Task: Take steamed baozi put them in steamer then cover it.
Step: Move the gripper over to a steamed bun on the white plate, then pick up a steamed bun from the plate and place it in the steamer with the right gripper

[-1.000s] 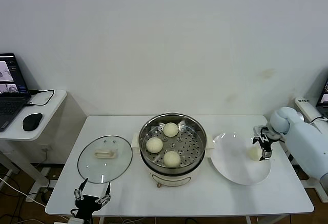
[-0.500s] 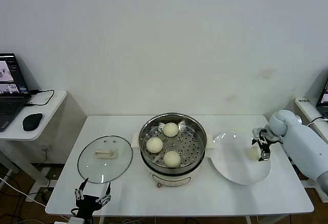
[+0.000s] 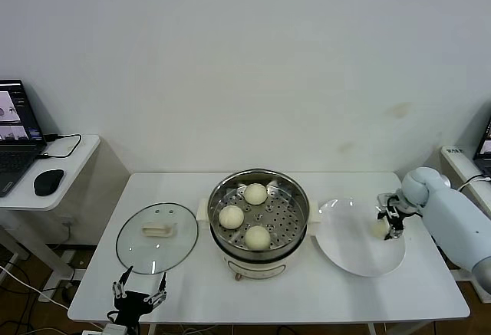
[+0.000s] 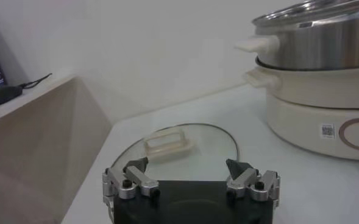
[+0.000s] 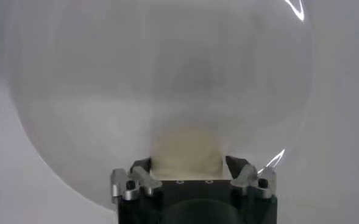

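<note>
Three baozi (image 3: 255,194) lie in the steel steamer basket (image 3: 290,211) on its cream pot at the table's middle. The fourth baozi (image 3: 380,228) lies on the white plate (image 3: 349,247) to the right. My right gripper (image 3: 392,224) is open and low over the plate's right side, with its jaws on either side of this bun. In the right wrist view the bun (image 5: 185,149) sits between the spread jaws of that gripper (image 5: 188,165). The glass cover (image 3: 157,237) lies flat on the table to the left. My left gripper (image 3: 139,295) is open and empty at the front edge, just before the cover (image 4: 179,143).
A side desk at the far left holds a laptop (image 3: 15,132) and a mouse (image 3: 47,182). The pot's side handles (image 4: 258,44) show in the left wrist view. The white wall stands close behind the table.
My right gripper has lowered slightly toward the plate. The bun stays on the plate. The left arm has not moved.
</note>
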